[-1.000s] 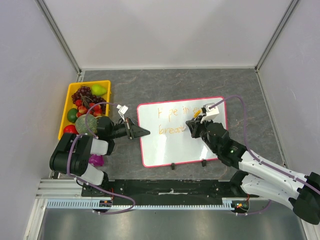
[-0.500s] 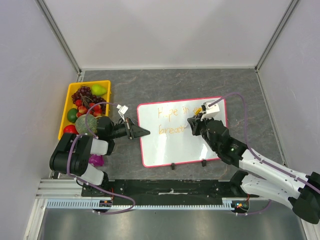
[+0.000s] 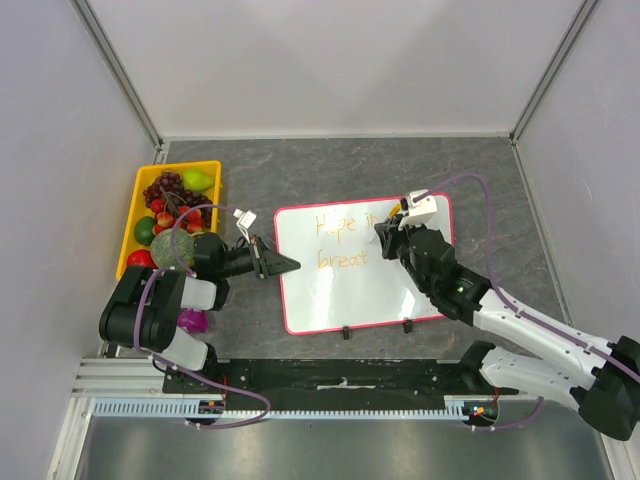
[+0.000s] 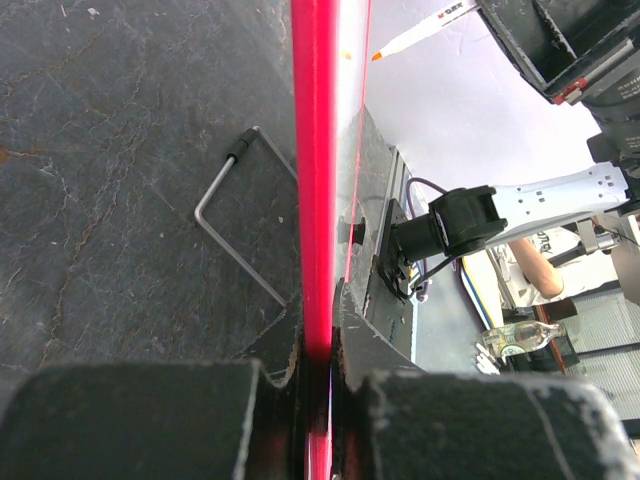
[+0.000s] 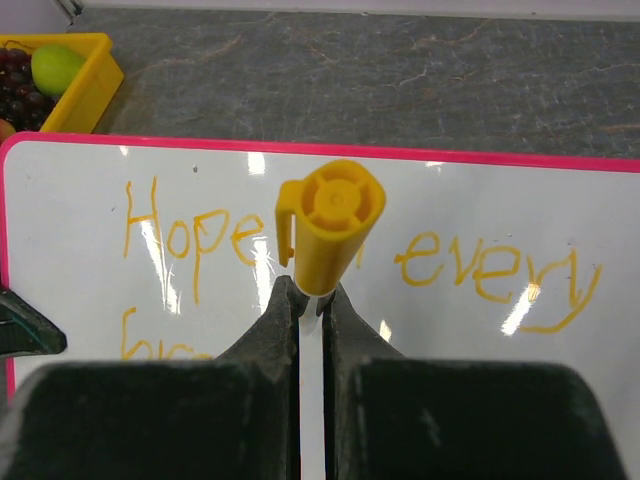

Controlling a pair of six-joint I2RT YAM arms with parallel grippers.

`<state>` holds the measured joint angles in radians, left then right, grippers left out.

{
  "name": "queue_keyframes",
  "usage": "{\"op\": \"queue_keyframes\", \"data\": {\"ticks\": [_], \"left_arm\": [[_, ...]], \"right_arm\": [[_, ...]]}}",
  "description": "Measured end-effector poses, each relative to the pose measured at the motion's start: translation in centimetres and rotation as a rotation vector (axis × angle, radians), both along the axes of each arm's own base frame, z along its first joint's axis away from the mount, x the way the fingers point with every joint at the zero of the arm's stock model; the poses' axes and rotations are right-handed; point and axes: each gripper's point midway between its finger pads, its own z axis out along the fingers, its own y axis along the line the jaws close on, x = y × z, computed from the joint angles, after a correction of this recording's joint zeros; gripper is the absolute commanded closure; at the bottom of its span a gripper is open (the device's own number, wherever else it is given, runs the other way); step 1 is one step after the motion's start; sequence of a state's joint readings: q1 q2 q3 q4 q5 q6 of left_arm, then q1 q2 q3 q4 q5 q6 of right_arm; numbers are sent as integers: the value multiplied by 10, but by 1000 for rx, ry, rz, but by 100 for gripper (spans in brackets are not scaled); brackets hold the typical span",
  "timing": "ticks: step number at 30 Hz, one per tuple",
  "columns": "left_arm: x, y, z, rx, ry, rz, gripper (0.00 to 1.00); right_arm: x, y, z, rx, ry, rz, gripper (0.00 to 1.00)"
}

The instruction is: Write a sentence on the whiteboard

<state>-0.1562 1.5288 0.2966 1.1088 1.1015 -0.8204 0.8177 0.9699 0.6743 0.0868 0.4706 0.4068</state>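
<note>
Since the task turns on one flat board and one pen, entries run from the biggest item down.

1. Desk (image 3: 350, 170): dark grey and stone-patterned, under both grippers and carrying everything listed.
2. Whiteboard (image 3: 340, 295): stands tilted on the desk, directly in front of the right gripper (image 5: 308, 300), its left edge inside the left gripper (image 3: 288, 264).
   - Handling, as judged: stiff and probably light. The board is likely to skate on the desk under pen pressure.
   - Best hold is the thin pink-red frame, not the writing face.
3. Yellow fruit tray (image 3: 180, 165): behind the left gripper and well apart from the board. It has no part in the task.
4. Left gripper: its jaws are pressed together on the frame at the board's left edge, pinning it.
5. Right gripper: it is pinching a marker (image 5: 330, 225) by the white barrel, just below the yellow end cap. The tip points down at the board, but contact cannot be told.
   - Handling, as judged: the marker is light and rigid, with a smooth barrel that may twist or slip, so a firm pinch near mid-barrel suits it.
6. Sentence (image 5: 470, 265): thin orange words under and to either side of the right gripper, reading "Hope", a word hidden by the cap, then "every". A lower line begins nearer that gripper's base. Fresh ink probably smears if brushed.
</note>
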Motion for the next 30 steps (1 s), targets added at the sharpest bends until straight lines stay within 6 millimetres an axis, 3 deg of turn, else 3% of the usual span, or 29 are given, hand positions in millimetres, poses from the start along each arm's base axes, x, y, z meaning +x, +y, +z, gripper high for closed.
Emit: {"op": "queue_keyframes", "data": {"ticks": [15,30], "left_arm": [[0,0,0,0,3,1,98],[0,0,-1,1,8,3,98]], "right_arm": [[9,-4,-11,-16,10,-23,100],[-7,-7,-28,31,30,18,100]]}}
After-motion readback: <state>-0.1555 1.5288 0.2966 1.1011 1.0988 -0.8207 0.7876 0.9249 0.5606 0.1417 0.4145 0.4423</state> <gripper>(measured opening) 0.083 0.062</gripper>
